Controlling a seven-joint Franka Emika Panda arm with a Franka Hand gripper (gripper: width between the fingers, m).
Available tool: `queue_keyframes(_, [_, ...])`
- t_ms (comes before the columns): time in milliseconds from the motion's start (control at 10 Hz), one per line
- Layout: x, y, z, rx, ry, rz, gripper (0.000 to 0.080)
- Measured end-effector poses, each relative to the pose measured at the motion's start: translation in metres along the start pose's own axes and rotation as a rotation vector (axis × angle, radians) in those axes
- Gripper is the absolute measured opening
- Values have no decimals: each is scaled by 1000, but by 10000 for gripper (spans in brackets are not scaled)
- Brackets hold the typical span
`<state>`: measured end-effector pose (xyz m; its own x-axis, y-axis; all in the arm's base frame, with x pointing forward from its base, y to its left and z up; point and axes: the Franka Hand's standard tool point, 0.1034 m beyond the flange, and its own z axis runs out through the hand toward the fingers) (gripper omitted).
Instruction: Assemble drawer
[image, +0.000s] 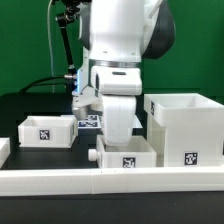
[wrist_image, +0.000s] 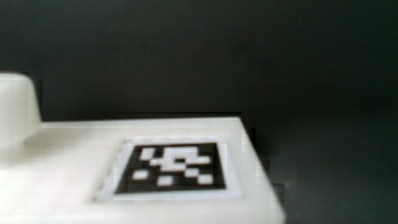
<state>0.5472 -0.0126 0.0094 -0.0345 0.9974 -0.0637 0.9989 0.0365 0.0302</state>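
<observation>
A small white drawer box (image: 128, 152) with a marker tag and a round knob (image: 92, 156) on its side sits at the front middle of the table. My gripper (image: 120, 138) is lowered onto or into it, and the hand hides the fingers. The wrist view shows the box's white face with its tag (wrist_image: 173, 165) very close, and a white rounded piece (wrist_image: 15, 110) at one edge; no fingers show there. A second small drawer box (image: 48, 130) stands at the exterior view's left. The large white drawer case (image: 185, 125) stands at the right.
The marker board (image: 90, 121) lies behind the arm. A white rail (image: 110, 182) runs along the table's front edge. Black cables and a stand (image: 66, 50) rise at the back left. The table top (wrist_image: 267, 60) is black.
</observation>
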Motion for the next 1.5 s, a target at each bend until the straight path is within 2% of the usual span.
queue_keyframes(100, [-2,0,-1,17,-3,2,41])
queue_keyframes(500, [0,-1,1,22,-3,12,41])
queue_keyframes(800, [3,0,-1,38,-6,68,41])
queue_keyframes(1000, [2,0,-1,32,-6,87,41])
queue_keyframes(1500, [-4,-1,0,39,-6,62,41])
